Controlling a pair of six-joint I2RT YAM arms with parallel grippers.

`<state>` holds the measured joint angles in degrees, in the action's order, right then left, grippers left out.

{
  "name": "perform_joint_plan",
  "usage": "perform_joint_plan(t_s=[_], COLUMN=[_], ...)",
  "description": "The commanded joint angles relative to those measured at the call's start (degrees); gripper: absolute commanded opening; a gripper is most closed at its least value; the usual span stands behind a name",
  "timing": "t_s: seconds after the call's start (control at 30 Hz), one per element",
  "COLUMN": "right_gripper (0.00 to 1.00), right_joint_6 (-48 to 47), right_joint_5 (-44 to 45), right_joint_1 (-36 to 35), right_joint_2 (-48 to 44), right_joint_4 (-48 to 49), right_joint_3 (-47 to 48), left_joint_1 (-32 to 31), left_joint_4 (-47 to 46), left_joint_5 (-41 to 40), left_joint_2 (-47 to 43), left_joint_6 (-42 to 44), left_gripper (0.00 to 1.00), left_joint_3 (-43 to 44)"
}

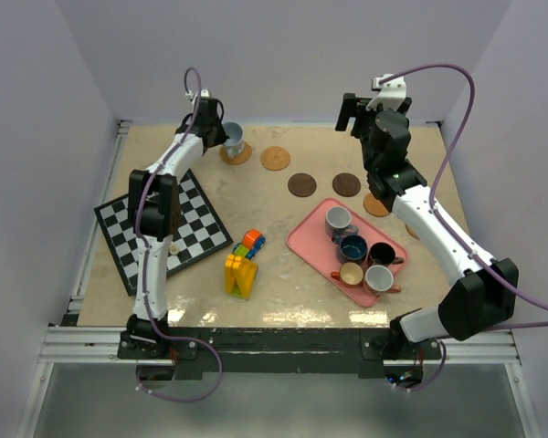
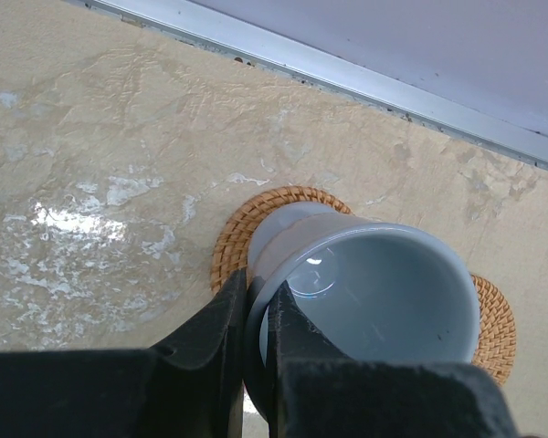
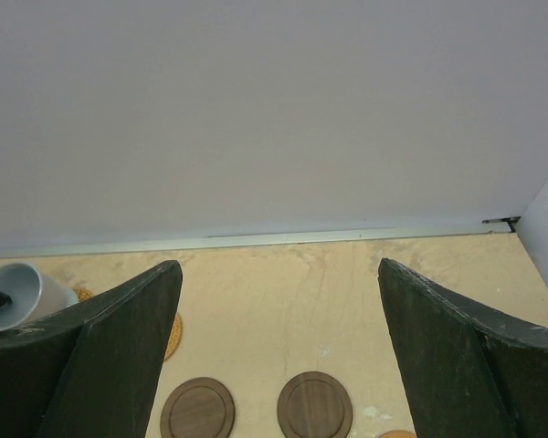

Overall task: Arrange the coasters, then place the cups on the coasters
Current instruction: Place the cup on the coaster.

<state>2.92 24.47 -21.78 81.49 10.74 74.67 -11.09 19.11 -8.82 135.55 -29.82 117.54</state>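
Coasters: a woven orange-tan round coaster (image 2: pixel 274 205) is lying at the far-left end of a loose arc on the beige table (image 1: pixel 256 210). A second woven coaster (image 1: pixel 275 158) is lying just beside it. A dark brown wooden coaster (image 1: pixel 302 185) and its dark brown twin (image 1: pixel 346 184) are trailing off to the right. Two more orange discs are peeking out from under the right arm.
Cup in hand: a pale blue-white ceramic cup (image 2: pixel 374 292) is sitting roughly centred over the first woven coaster. Whether its base is resting flat is not showing.
Left gripper (image 2: pixel 256 297): it is pinching the cup's wall, one finger inside the rim and one outside, with the jaws nearly together.
Right gripper (image 3: pixel 279 266): it is hanging above the far right of the table, with the jaws spread wide and nothing between them.
Waiting cups: a grey-white cup (image 1: pixel 338 219), navy cup (image 1: pixel 353 247), black cup (image 1: pixel 384 254), tan cup (image 1: pixel 351 273) and another pale cup (image 1: pixel 378 278) are crowding a pink rectangular tray (image 1: pixel 301 239).
Risk on release: if the cup is hanging slightly tilted or raised, letting go could be tipping it or rocking it off the coaster.
Risk on withdrawal: the inside finger could be catching the rim while lifting away, dragging cup and light coaster together.
Risk at the tray: with the cups packed so tightly, reaching for one could be knocking its neighbours.
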Motion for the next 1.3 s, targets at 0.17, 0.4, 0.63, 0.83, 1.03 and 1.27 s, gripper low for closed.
perform_joint_plan(t_s=[0.17,0.4,0.63,0.83,1.03,1.27], right_gripper=[0.93,0.93,0.93,0.93,0.93,0.93], right_joint_6=[-0.9,-1.1,-1.2,-1.3,-1.4,-1.5], right_joint_5=[-0.4,-0.4,-0.8,-1.0,-1.4,-1.4], right_joint_1=[0.1,0.1,0.1,0.1,0.2,0.1], right_joint_2=[0.6,0.8,1.1,1.4,1.6,1.7], right_joint_4=[0.9,0.7,0.7,0.3,0.3,0.2], right_joint_3=[3.2,3.5,3.8,4.0,4.0,4.2], left_joint_1=[-0.5,-0.5,-0.5,-0.5,-0.5,-0.5], left_joint_4=[-2.0,-0.7,-0.7,0.4,0.7,1.5], left_joint_5=[-1.2,-1.4,-1.2,-1.7,-1.8,-1.4], left_joint_2=[-0.3,-0.4,-1.3,-1.2,-1.5,-1.2], left_joint_6=[-2.3,-3.5,-4.3,-4.7,-4.5,-4.9], left_gripper=[0.00,0.00,0.00,0.00,0.00,0.00], left_joint_3=[3.5,4.1,4.7,4.7,4.7,4.5])
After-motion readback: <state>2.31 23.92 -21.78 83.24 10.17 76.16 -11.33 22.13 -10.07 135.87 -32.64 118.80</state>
